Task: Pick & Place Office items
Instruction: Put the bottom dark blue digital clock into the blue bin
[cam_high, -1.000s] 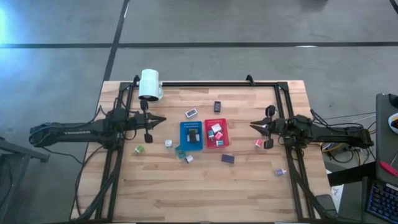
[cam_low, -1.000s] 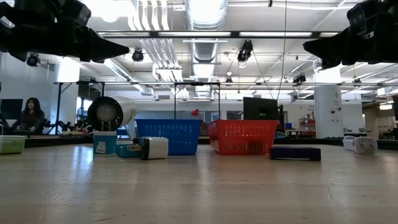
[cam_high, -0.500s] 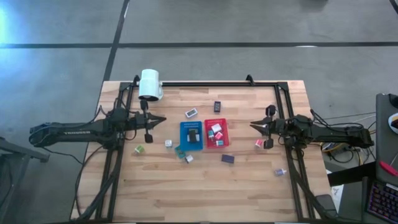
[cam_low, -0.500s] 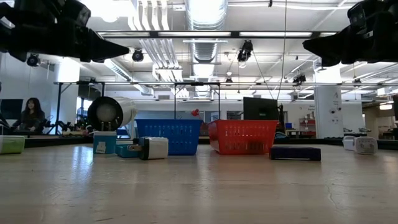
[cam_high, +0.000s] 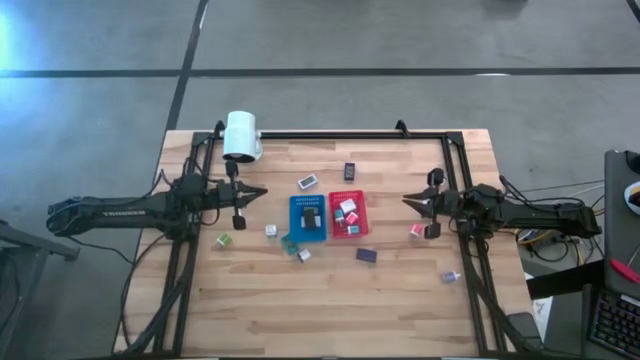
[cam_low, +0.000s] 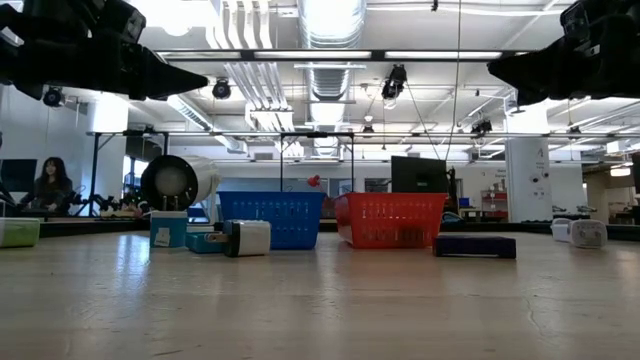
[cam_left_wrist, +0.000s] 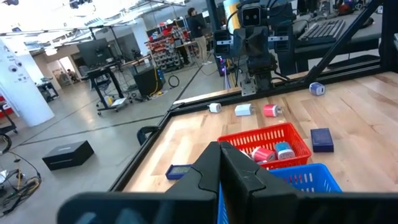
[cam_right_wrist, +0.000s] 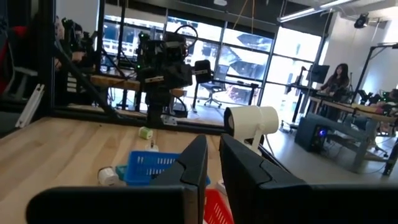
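Left claw (cam_high: 262, 190) closed, empty | right claw (cam_high: 406, 201) near-closed, empty

Table (cam_high: 400, 300) is showing pale, matt butcher-block wood, blue tray (cam_high: 296, 225) and red tray (cam_high: 361, 215) looking like perforated plastic, lamp head (cam_high: 241, 134) reading smooth white, frame (cam_high: 330, 134) matt black metal.

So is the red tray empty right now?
No, the red tray holds a few small items, seen plainly from above.
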